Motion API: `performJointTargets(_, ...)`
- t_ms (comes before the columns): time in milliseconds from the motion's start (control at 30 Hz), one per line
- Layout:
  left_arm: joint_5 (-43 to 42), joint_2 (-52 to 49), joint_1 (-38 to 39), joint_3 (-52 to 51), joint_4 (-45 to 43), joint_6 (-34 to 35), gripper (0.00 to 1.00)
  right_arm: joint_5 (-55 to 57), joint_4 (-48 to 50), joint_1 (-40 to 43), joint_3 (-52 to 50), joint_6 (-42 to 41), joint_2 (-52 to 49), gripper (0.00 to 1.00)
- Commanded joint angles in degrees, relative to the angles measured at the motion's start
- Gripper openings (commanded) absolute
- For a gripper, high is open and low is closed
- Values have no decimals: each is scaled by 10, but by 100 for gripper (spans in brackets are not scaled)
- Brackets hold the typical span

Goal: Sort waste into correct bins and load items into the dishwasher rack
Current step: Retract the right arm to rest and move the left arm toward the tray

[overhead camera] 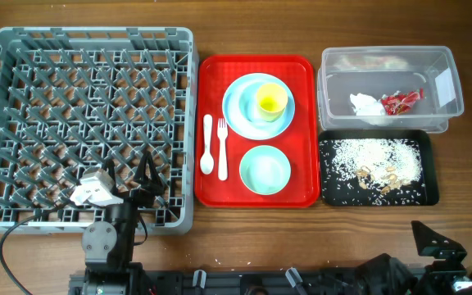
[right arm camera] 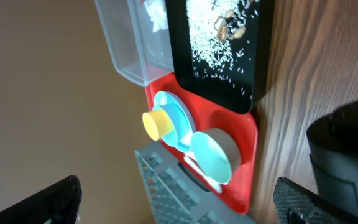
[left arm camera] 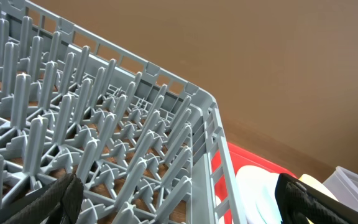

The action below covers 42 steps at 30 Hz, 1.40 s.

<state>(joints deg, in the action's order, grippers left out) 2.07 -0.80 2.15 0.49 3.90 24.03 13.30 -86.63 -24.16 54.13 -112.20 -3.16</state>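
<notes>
Waste [overhead camera: 375, 152] already binned: clear tub [overhead camera: 330, 90], black tray [overhead camera: 428, 192], right edge of surface. Loading step: cup [overhead camera: 270, 100] on plate [overhead camera: 240, 115], bowl [overhead camera: 265, 170], spoon [overhead camera: 207, 147], fork [overhead camera: 222, 147] on red tray [overhead camera: 301, 172], centre; rack [overhead camera: 88, 106] at left edge. Left end effector [left arm camera: 179, 200] over rack, right end effector [right arm camera: 182, 202] at near edge, spread wide, empty. Next: lift cup.

1. The dishwasher rack [overhead camera: 88, 123] shows as grey moulded plastic, matt, with smooth pegs.
2. Red serving tray [overhead camera: 301, 172]: smooth plastic with a soft sheen.
3. The clear tub [overhead camera: 328, 90] is see-through plastic, lightly glossy.
4. Black tray [overhead camera: 430, 184]: dark matt plastic.
5. Napkin [overhead camera: 365, 104]: crumpled white paper. Wrapper [overhead camera: 400, 102]: crinkled, shiny red.
6. Table [overhead camera: 465, 24]: matt wood grain.
</notes>
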Motion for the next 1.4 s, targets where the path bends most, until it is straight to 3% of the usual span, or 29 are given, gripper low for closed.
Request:
performJointTargets(0, 2, 4, 2, -2, 0, -11, 100, -2, -3, 1, -2, -65, -6, 100)
performJointTargets(200, -3, 4, 3, -2, -3, -9, 100, -2, -3, 1, -2, -65, -6, 100)
performJointTargets(267, -183, 4, 3, -2, -16, 59, 100, -2, -3, 1, -2, -64, -6, 100)
performJointTargets(367, -254, 4, 3, 6, -108, 89, 100, -2, -3, 1, -2, -65, -6, 100)
performJointTargets(467, -245, -5, 2, 89, -52, 125, 100, -2, -3, 1, -2, -65, -6, 100)
performJointTargets(567, -252, -100, 2, 259, 145, 122, 100, -2, -3, 1, -2, -65, -6, 100)
performJointTargets(667, -308, -287, 3, 462, 329, 59, 100, -2, -3, 1, -2, -65, -6, 100)
performJointTargets(767, -310, -490, 11, 635, 530, -13, 100, -2, -3, 1, -2, -65, -6, 100)
performJointTargets(833, -344, -581, 18, 655, 553, -9, 100, -2, -3, 1, -2, -65, -6, 100)
performJointTargets(900, -468, -665, 26, 655, 561, -16, 100, -2, -3, 1, -2, -65, -6, 100)
performJointTargets(933, -485, -703, 39, 655, 554, -23, 100, -2, -3, 1, -2, -65, -6, 100)
performJointTargets(1033, -474, -793, 97, 655, 520, -24, 100, -2, -3, 1, -2, -65, -6, 100)
performJointTargets(1133, -361, -848, 169, 655, 464, 37, 100, -2, -3, 1, -2, -65, -6, 100)
performJointTargets(1233, -245, -860, 221, 655, 419, 72, 69, -2, -3, 1, -2, -65, -6, 99)
performJointTargets(1267, -139, -862, 254, 655, 400, 80, 48, -2, -3, 1, -2, -65, -6, 100)
performJointTargets(1300, -57, -864, 278, 653, 389, 80, 33, -2, -3, 1, -2, -65, -6, 100)
performJointTargets(1367, 53, -869, 319, 647, 376, 84, 24, -2, -4, 1, -2, -65, -6, 100)
